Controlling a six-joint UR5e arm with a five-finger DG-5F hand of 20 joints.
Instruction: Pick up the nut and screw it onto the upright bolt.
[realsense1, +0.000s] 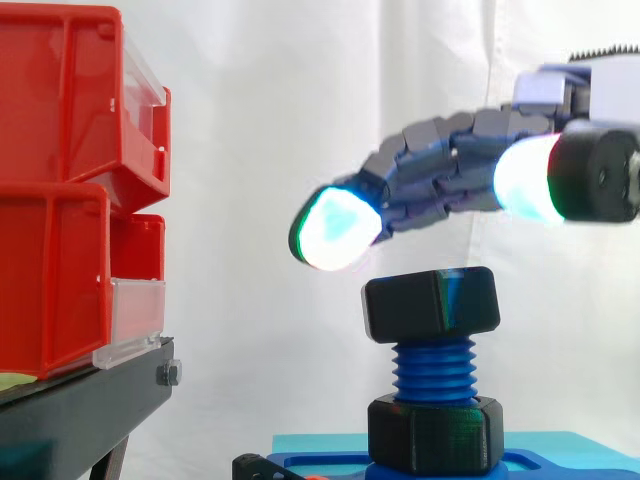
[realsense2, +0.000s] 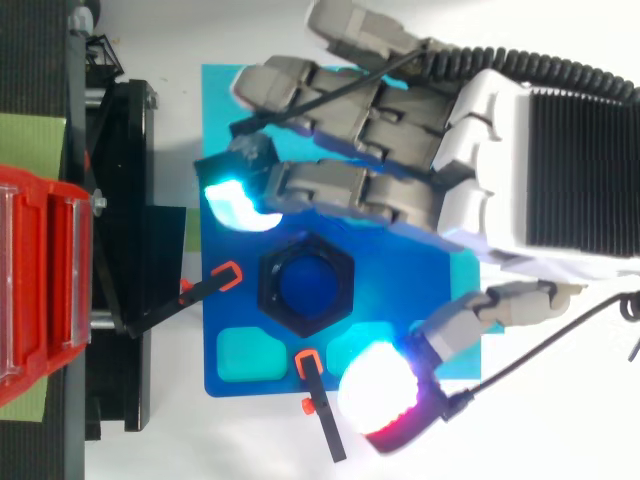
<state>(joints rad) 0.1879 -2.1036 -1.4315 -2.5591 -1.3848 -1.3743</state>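
Observation:
A black hex nut (realsense1: 431, 304) sits on top of the upright blue threaded bolt (realsense1: 434, 370). A second black nut (realsense1: 436, 434) sits at the bolt's foot. From above, the top nut (realsense2: 270, 290) rings the blue bolt end (realsense2: 306, 284). My hand (realsense2: 500, 150) hovers just above the nut, open and holding nothing. One glowing fingertip (realsense1: 335, 228) hangs a little above and left of the nut, apart from it. The thumb pad (realsense2: 380, 395) stands out on the other side of the nut.
The bolt stands on a blue base plate (realsense2: 400, 290), held by two orange-and-black clamps (realsense2: 215, 285) (realsense2: 315, 395). Stacked red bins (realsense1: 60, 200) rest on a black stand (realsense1: 80, 405) to the left, a short gap from the plate.

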